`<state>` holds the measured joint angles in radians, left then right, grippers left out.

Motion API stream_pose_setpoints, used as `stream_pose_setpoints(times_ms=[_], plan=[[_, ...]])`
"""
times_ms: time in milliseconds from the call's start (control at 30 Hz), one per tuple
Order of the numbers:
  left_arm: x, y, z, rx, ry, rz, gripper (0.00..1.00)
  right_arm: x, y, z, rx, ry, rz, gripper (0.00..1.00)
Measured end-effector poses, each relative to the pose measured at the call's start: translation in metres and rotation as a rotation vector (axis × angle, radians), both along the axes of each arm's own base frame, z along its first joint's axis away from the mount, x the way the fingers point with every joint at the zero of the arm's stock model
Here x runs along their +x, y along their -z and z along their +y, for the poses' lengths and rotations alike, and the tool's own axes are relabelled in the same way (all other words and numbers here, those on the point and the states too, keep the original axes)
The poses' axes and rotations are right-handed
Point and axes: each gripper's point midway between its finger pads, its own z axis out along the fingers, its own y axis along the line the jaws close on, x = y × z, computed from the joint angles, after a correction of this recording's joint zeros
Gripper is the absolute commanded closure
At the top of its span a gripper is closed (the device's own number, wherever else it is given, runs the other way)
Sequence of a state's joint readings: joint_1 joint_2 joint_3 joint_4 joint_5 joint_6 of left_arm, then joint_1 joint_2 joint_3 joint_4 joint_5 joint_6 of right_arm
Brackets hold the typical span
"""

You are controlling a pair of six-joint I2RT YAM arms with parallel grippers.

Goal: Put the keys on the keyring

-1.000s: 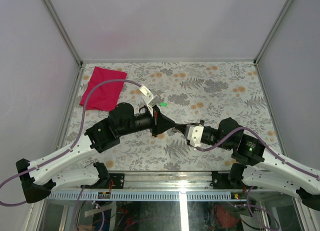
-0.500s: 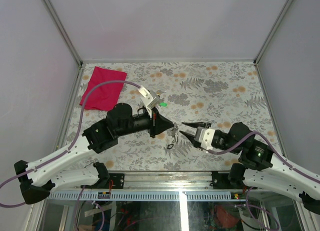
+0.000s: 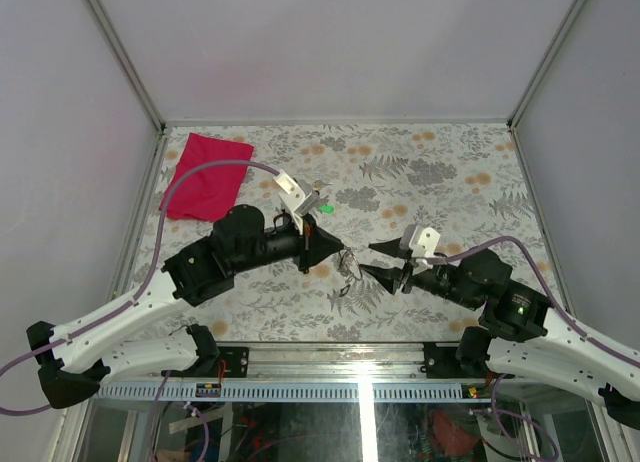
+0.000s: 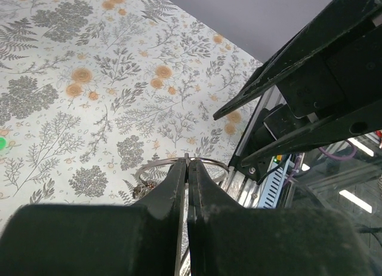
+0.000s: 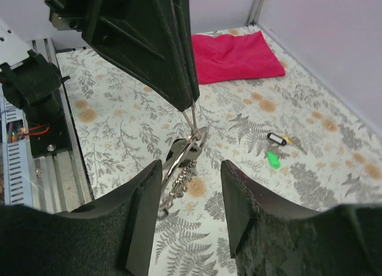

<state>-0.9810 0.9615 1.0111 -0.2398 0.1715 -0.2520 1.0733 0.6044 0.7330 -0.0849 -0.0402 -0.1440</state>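
Note:
My left gripper (image 3: 343,250) is shut on the thin silver keyring (image 3: 349,269) and holds it well above the table. In the left wrist view the shut fingertips pinch the top of the ring (image 4: 154,166). In the right wrist view the ring (image 5: 176,161) hangs edge-on from the left gripper's tip (image 5: 192,104), with small silvery loops and a dark piece on it. My right gripper (image 3: 368,258) is open and empty, just right of the ring, its fingers (image 5: 143,192) on either side of it but apart. Loose black-headed keys (image 3: 316,192) lie farther back; they also show in the right wrist view (image 5: 280,138).
A tiny bright green piece (image 3: 326,209) lies beside the loose keys; it also shows in the right wrist view (image 5: 273,159). A red cloth (image 3: 205,177) lies at the back left corner. Metal frame rails run along the table's edges.
My right gripper, which was closed up against the left gripper's tip, has opened, drawn back to the right and rolled over. The left gripper still holds the keyring in nearly the same place.

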Motion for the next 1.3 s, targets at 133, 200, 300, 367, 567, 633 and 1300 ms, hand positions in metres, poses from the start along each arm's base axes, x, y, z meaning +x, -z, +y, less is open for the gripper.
stream_pose_setpoints(times_ms=[133, 200, 300, 367, 567, 633, 1300], plan=[[0.005, 0.000, 0.002, 0.002, -0.029, -0.005, 1.00, 0.002, 0.006, 0.001, 0.048, 0.039, 0.098, 0.49], [0.007, -0.001, 0.003, 0.002, -0.044, -0.007, 1.00, 0.002, 0.011, 0.003, 0.067, 0.049, 0.140, 0.49], [0.009, -0.001, 0.005, 0.003, -0.060, -0.009, 1.00, 0.002, 0.022, 0.007, 0.076, 0.057, 0.193, 0.49], [0.010, -0.001, 0.005, 0.004, -0.067, -0.009, 1.00, 0.003, 0.027, 0.009, 0.075, 0.062, 0.215, 0.50], [0.012, 0.000, 0.006, 0.005, -0.073, -0.011, 1.00, 0.006, 0.032, 0.013, 0.069, 0.071, 0.234, 0.52], [0.011, 0.000, 0.006, 0.008, -0.068, -0.015, 1.00, 0.006, 0.031, 0.012, 0.066, 0.070, 0.219, 0.52], [-0.042, -0.020, 0.015, 0.066, 0.245, -0.147, 1.00, -0.004, 0.018, -0.016, 0.017, 0.004, -0.096, 0.51]])
